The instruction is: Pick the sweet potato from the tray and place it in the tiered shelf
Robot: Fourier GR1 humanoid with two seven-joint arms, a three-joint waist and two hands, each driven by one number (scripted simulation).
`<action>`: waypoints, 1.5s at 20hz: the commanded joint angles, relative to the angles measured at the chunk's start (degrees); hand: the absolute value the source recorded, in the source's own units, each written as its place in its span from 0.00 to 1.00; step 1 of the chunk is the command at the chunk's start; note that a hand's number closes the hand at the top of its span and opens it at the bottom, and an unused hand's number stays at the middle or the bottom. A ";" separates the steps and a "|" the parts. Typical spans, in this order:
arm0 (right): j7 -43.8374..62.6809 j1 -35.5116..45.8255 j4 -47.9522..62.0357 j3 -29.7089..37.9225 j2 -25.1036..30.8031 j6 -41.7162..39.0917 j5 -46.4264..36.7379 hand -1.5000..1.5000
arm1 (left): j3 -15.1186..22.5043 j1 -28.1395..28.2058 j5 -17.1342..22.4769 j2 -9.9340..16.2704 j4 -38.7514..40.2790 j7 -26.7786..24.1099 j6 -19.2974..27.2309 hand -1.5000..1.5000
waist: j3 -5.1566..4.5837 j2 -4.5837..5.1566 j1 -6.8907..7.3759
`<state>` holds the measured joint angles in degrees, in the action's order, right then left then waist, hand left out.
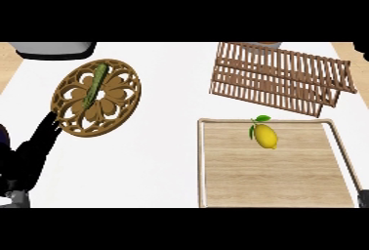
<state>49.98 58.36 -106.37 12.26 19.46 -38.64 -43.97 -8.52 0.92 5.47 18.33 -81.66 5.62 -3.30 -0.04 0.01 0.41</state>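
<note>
Sweet potato not visible; tray (pixel 274 195) holds only a lemon (pixel 266 135) near its far edge. Tiered shelf (pixel 281 78) sits just beyond tray. Left hand (pixel 32 151), fingers straight and relaxed, holds nothing, fingertips just beside carved trivet (pixel 115 105) bearing a green vegetable (pixel 94 84).

Pale wooden tray (pixel 274 195), darker slatted wooden shelf (pixel 277 78)

lemon (pixel 267 136) yellow, green leaves | tray (pixel 274 168) pale wood | trivet (pixel 96 97) brown fretwork
</note>
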 commanded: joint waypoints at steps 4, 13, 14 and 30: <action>-6.24 -1.62 9.35 -0.08 4.24 6.69 -3.85 1.00 | -1.11 -0.33 0.85 0.20 -1.92 2.47 -1.07 0.50 | 0.03 0.01 -0.02; -14.99 -1.50 26.56 1.67 3.75 20.00 -5.39 1.00 | -0.26 -0.71 -1.57 -1.59 -0.88 0.45 -0.27 0.50 | 0.03 0.11 0.28; -15.97 -2.74 25.90 2.43 4.98 18.95 -4.36 1.00 | -0.34 -2.07 -2.38 -2.29 0.02 1.34 1.40 0.50 | 0.04 0.06 -0.02; -26.25 2.08 47.35 4.53 6.83 33.31 -5.35 0.00 | -1.77 0.42 -1.56 -1.50 -1.37 1.29 -2.32 0.50 | 0.03 0.18 0.54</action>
<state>26.56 57.80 -64.07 15.25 26.04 -8.51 -50.65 -10.02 0.41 4.03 16.80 -83.46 7.61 -4.78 0.01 0.12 0.78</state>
